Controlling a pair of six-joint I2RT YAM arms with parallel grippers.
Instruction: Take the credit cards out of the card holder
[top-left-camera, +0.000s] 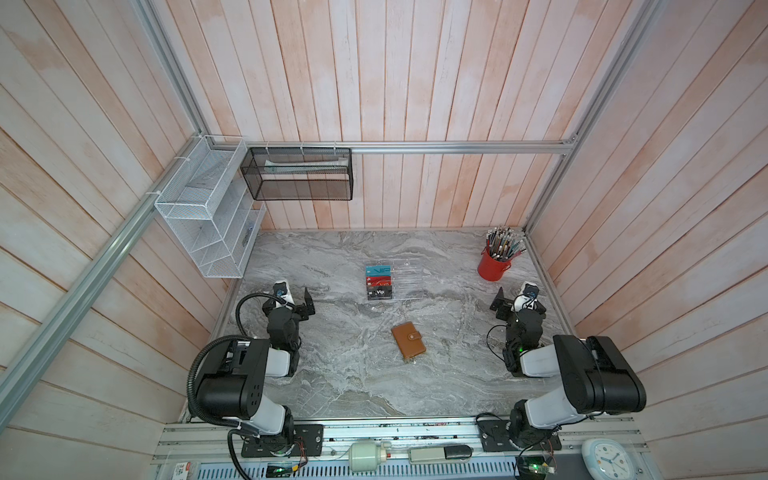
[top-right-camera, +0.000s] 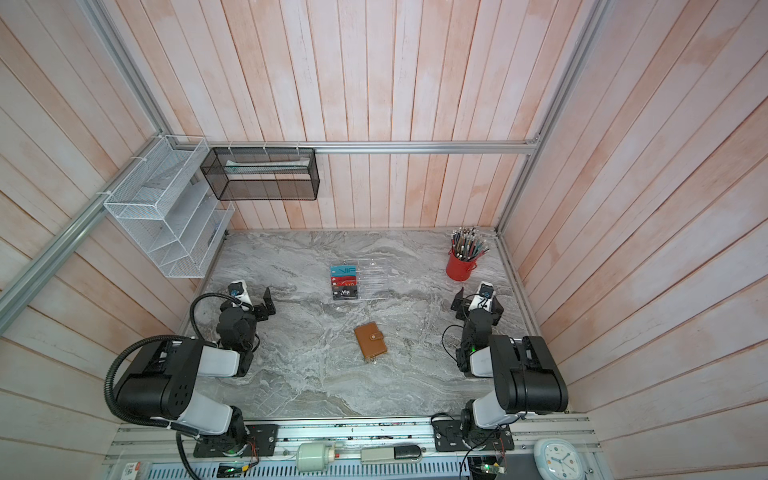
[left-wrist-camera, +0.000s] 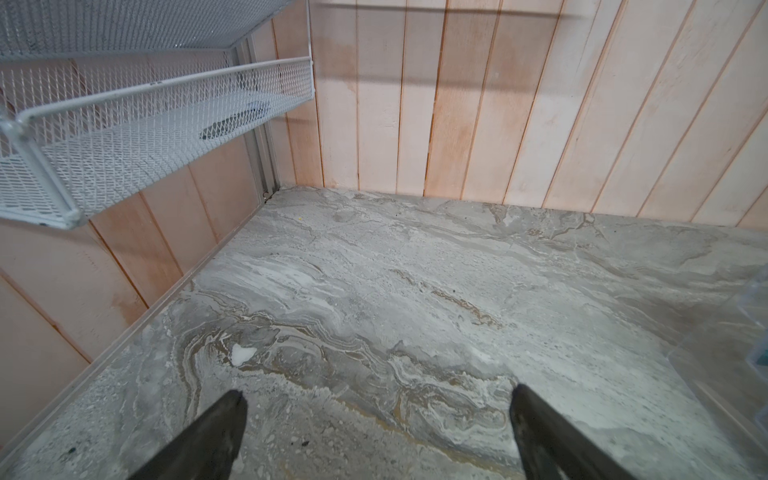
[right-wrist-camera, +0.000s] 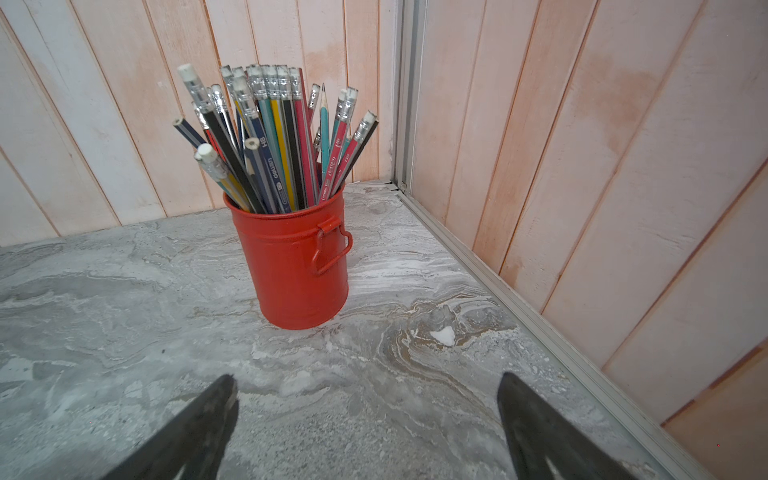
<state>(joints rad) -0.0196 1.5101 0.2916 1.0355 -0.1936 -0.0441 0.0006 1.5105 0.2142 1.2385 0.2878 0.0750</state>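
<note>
In both top views I see the tan leather wallet (top-left-camera: 409, 340) (top-right-camera: 371, 341) lying closed on the bench (top-left-camera: 340, 374), between the left jaws and right jaws, well apart from both. Teal, red and black VIP cards (top-left-camera: 379, 282) sit in a clear rack (top-left-camera: 405, 276) beyond it. In the left wrist view, the left jaws stand wide apart over the bench. In the right wrist view, the right jaws stand wide apart, with a red pencil tin (right-wrist-camera: 297, 266) ahead of them.

Pink plank walls (top-left-camera: 415, 75) enclose a grey marbled tabletop (top-left-camera: 345, 386). A white wire rack (top-left-camera: 199, 216) and a black mesh basket (top-left-camera: 299, 187) hang far-left.
</note>
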